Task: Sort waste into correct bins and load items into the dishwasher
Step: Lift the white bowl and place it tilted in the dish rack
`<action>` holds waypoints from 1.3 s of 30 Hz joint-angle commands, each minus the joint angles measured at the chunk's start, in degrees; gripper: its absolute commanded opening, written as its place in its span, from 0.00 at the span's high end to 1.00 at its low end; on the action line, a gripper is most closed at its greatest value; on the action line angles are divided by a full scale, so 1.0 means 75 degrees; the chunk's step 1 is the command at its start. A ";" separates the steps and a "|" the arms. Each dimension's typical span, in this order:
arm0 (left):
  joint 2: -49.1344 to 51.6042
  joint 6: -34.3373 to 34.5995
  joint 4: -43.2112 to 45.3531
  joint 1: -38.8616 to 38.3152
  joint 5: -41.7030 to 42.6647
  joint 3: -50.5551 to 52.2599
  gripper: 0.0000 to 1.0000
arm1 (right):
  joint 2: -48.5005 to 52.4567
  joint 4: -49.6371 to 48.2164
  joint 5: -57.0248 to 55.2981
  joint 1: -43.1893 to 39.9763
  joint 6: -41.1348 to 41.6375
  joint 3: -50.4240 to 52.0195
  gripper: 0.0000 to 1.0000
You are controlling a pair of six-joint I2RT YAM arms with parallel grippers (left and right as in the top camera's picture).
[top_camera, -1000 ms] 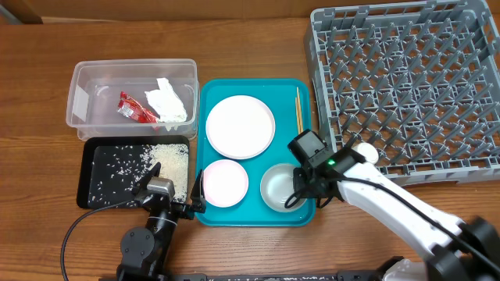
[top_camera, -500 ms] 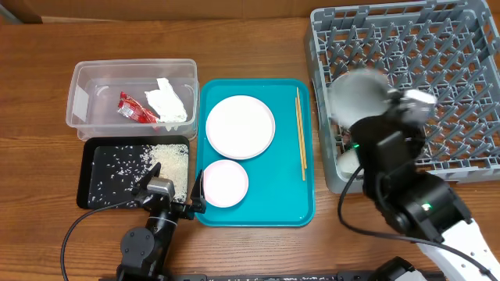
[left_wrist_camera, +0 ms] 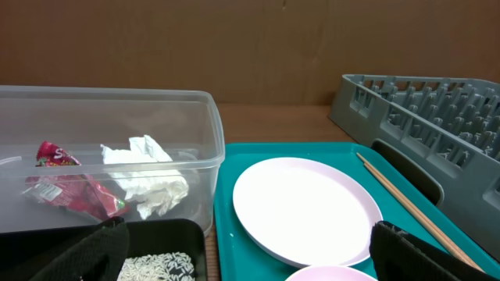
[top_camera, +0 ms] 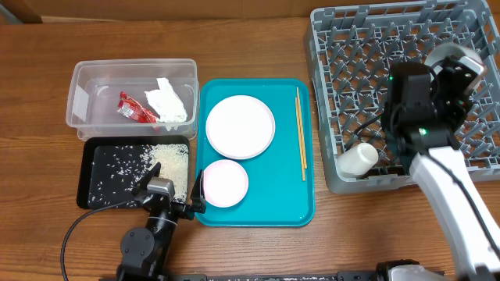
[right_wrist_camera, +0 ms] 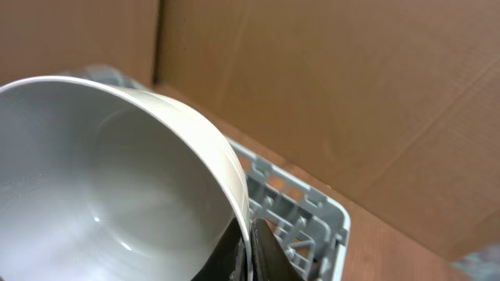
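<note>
My right fingers (right_wrist_camera: 266,254) pinch the bowl (right_wrist_camera: 109,172) by its rim only; it could slip onto the rack (top_camera: 351,62). My left fingers (left_wrist_camera: 78,254) gape, idle.

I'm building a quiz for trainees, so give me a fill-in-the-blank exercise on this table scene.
The red sauce packet and napkin lie in the clear ____.
The rice sits in a shallow tray coloured ____.
The right gripper holds a ____ above the dish rack.
The chopsticks lie on the teal tray beside the large ____.
Missing: tub; black; bowl; plate.
</note>
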State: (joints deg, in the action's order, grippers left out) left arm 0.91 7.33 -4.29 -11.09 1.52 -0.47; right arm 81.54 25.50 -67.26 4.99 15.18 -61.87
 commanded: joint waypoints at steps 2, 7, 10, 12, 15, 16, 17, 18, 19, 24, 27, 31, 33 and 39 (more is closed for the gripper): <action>-0.0038 0.0050 -0.0009 0.0047 0.0058 0.0026 0.00 | 0.0685 -0.0178 0.0213 -0.0274 -0.0291 -0.0105 0.96; -0.0038 0.0050 -0.0009 0.0047 0.0058 0.0026 0.00 | 0.1478 -0.0638 0.0242 -0.0501 -0.0632 -0.0105 0.96; -0.0038 0.0050 -0.0009 0.0047 0.0058 0.0026 0.00 | 0.1900 -0.1000 0.0236 -0.0641 -0.1177 -0.0105 0.96; -0.0038 0.0050 -0.0009 0.0047 0.0058 0.0026 0.00 | 0.2133 -0.1244 0.0157 -0.0711 -0.1629 -0.0105 0.96; -0.0038 0.0050 -0.0009 0.0047 0.0058 0.0026 0.00 | 0.2352 -0.1341 0.0119 -0.0749 -0.1833 -0.0105 0.96; -0.0038 0.0050 -0.0009 0.0047 0.0058 0.0026 0.00 | 0.2378 -0.1314 0.0125 -0.0749 -0.1830 -0.0105 0.96; -0.0038 0.0050 -0.0009 0.0047 0.0058 0.0026 0.00 | 0.2381 -0.1288 0.0128 -0.0731 -0.1830 -0.0105 0.96; -0.0038 0.0050 -0.0009 0.0047 0.0058 0.0026 0.00 | 0.2381 -0.1256 0.0128 -0.0682 -0.1830 -0.0105 0.96; -0.0038 0.0050 -0.0009 0.0047 0.0058 0.0026 0.00 | 0.2381 -0.1207 0.0187 -0.0609 -0.1833 -0.0105 0.96; -0.0038 0.0050 -0.0009 0.0047 0.0058 0.0026 0.00 | 0.2381 -0.0580 0.0344 -0.0160 -0.1795 -0.0102 0.96; -0.0038 0.0050 -0.0009 0.0047 0.0058 0.0026 0.00 | 0.2381 -0.0227 0.0405 0.0035 -0.1795 -0.0102 0.96; -0.0038 0.0050 -0.0009 0.0047 0.0058 0.0026 0.00 | 0.2302 0.0189 0.0408 0.0254 -0.1614 -0.0105 0.69; -0.0038 0.0050 -0.0009 0.0047 0.0058 0.0026 0.00 | 0.2110 0.0321 0.0621 0.0367 -0.1443 -0.0137 0.62; -0.0038 0.0050 -0.0009 0.0047 0.0058 0.0026 0.00 | 0.1093 0.1888 0.3375 0.0819 -0.0627 -0.0973 0.39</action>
State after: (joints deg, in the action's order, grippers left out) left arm 0.91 7.33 -4.32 -11.09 1.54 -0.47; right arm 96.40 35.73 -55.75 9.23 4.71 -63.35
